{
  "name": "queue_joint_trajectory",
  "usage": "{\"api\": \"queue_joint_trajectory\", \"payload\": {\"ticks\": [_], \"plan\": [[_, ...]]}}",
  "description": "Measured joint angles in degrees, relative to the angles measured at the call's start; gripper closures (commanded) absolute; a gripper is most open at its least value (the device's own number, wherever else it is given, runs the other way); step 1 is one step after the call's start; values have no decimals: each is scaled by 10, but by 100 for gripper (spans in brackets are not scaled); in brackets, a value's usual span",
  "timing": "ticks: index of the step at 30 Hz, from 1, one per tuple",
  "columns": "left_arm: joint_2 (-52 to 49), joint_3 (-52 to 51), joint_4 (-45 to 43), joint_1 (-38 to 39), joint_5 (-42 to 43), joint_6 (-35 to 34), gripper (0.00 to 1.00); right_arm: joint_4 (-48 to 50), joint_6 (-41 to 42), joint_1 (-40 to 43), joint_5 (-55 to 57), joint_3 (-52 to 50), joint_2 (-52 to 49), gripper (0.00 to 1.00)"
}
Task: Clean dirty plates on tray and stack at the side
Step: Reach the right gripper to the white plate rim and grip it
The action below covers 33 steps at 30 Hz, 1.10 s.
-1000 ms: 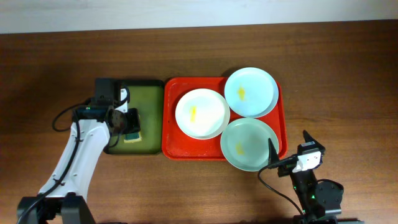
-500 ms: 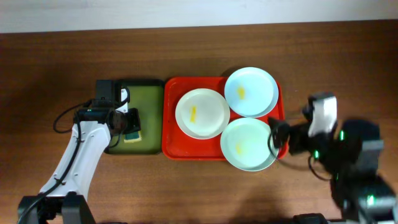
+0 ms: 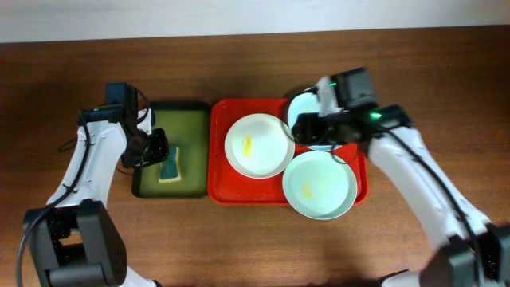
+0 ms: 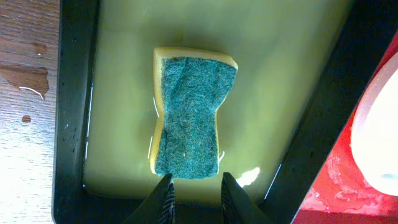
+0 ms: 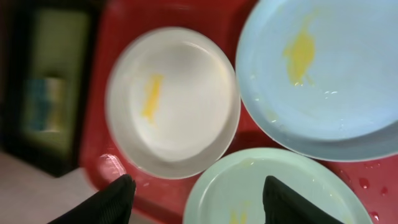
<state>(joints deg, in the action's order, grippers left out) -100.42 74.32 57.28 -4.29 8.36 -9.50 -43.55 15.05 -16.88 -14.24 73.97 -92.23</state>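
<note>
- My left pincer [image 4: 194, 198] stands open, holding nothing. The rectangular yellow sponge with a green scouring top [image 4: 189, 118] lies just ahead of its tips, flat on the floor of the smaller dark green plastic tray [image 4: 74, 124].
- The sponge's long axis runs straight away from my fingers. They face its short end, and the gap between them looks narrower than the sponge, so I judge a forward and downward move would straddle it only if they opened wider first.
- My left arm is plainly the nearer one to the sponge.
- My right pincer [image 5: 199, 199] is spread wide and empty over the large red rectangular plastic tray [image 3: 217, 151]. It hovers where the three plates meet.
- All three are on that tray, each with a yellow smear:
  - the round white plastic plate [image 5: 174, 99]
  - the pale blue plate [image 5: 323, 74]
  - the pale green plate [image 5: 280, 186]
- Both tray floors glisten wet, so I expect things to slide.
- The sponge sits clear of the green tray's walls, though the near rim is close under my left fingertips.
</note>
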Motion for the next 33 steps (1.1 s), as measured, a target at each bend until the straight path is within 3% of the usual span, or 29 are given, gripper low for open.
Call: {"api": "queue_joint_trajectory", "payload": {"ticks": [2, 5, 9, 10, 12, 13, 14, 15, 16, 17, 18, 19, 20, 22, 23, 28, 33], "plan": [[0, 2, 14, 0, 1, 0, 73, 42, 12, -32, 53, 1, -69, 46], [0, 2, 17, 8, 2, 0, 68, 81, 37, -59, 74, 1, -142, 77], [0, 2, 10, 43, -19, 0, 66, 92, 62, -59, 82, 1, -176, 78], [0, 2, 8, 45, -23, 0, 65, 94, 73, -57, 82, 1, -176, 72], [0, 2, 6, 45, -28, 0, 65, 88, 107, -31, 61, 1, -176, 72], [0, 2, 6, 45, -29, 0, 66, 90, 114, -12, 36, 1, -176, 61], [0, 2, 6, 45, -29, 0, 66, 90, 119, 16, -14, 1, -176, 24], [0, 2, 6, 45, -31, 0, 66, 89, 122, 46, -67, 1, -176, 1], [0, 2, 6, 45, -31, 0, 66, 87, 123, 63, -98, 1, -176, 1], [0, 2, 6, 45, -31, 0, 66, 85, 120, 78, -129, 1, -176, 3], [0, 2, 6, 45, -31, 0, 66, 83, 115, 79, -144, 1, -176, 53], [0, 2, 6, 45, -30, 0, 66, 76, 115, 77, -151, 1, -176, 85], [0, 2, 5, 45, -31, 0, 66, 64, 111, 72, -152, 1, -176, 89], [0, 2, 5, 45, -30, 0, 65, 34, 114, 57, -126, 1, -176, 75], [0, 2, 5, 45, -31, 0, 64, 23, 111, 38, -92, 1, -176, 74], [0, 2, 4, 45, -31, 0, 62, 31, 111, -26, 38, 1, -176, 79], [0, 2, 4, 45, -31, 0, 61, 48, 111, -26, 59, 1, -176, 80]]}}
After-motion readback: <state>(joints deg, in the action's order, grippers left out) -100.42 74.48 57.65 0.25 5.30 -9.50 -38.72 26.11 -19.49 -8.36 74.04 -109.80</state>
